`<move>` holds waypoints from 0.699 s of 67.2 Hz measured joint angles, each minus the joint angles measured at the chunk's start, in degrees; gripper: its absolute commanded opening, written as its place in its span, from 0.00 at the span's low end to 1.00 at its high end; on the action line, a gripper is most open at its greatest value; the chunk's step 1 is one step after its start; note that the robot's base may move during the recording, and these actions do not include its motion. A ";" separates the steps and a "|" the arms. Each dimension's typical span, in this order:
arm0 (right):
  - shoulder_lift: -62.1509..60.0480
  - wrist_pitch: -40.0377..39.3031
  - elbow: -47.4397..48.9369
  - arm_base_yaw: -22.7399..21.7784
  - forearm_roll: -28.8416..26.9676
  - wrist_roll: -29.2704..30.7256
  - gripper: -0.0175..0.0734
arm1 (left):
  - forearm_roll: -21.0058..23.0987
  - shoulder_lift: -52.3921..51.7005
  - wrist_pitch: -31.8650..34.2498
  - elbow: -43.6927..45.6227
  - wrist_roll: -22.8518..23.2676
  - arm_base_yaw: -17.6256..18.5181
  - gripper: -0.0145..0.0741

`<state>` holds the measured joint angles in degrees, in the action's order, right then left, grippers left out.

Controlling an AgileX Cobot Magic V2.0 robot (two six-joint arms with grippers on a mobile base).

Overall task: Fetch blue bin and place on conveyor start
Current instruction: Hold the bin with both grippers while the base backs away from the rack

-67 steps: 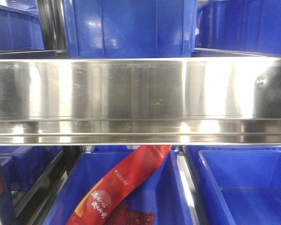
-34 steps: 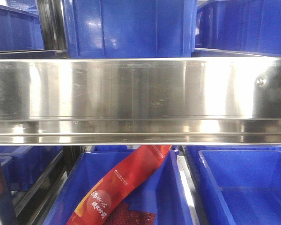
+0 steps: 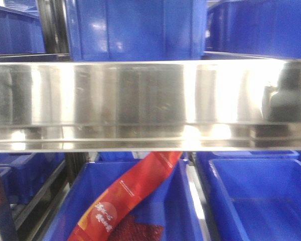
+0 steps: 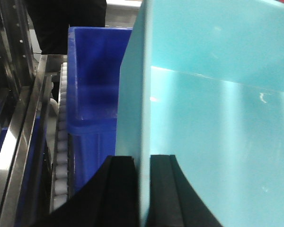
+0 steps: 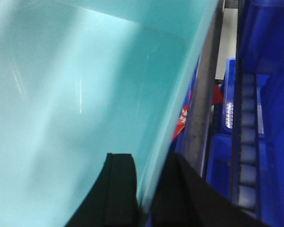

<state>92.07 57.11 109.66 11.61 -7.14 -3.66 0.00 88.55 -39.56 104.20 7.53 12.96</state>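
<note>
The left hand and right hand each pinch a wall of the pale turquoise plastic tub. It looks fetched, I'd say; placing it on the conveyor is not yet done.

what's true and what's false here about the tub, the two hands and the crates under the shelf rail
1. The left hand grips a wall of the blue bin. True.
2. The right hand is open and holds nothing. False: it pinches the blue bin's wall too.
3. A red packet lies in a royal-blue crate below the steel rail. True.
4. The crate to its right also holds a red packet. False: what shows of its inside is bare.
5. The blue bin is royal blue like the crates. False: it is pale turquoise.
</note>
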 measured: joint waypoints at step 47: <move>0.00 0.00 0.00 0.00 -0.08 0.00 0.02 | 0.00 0.12 0.57 0.00 0.00 0.00 0.04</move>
<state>92.07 57.11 109.66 11.61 -7.23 -3.66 0.00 88.68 -38.99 104.20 7.53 12.96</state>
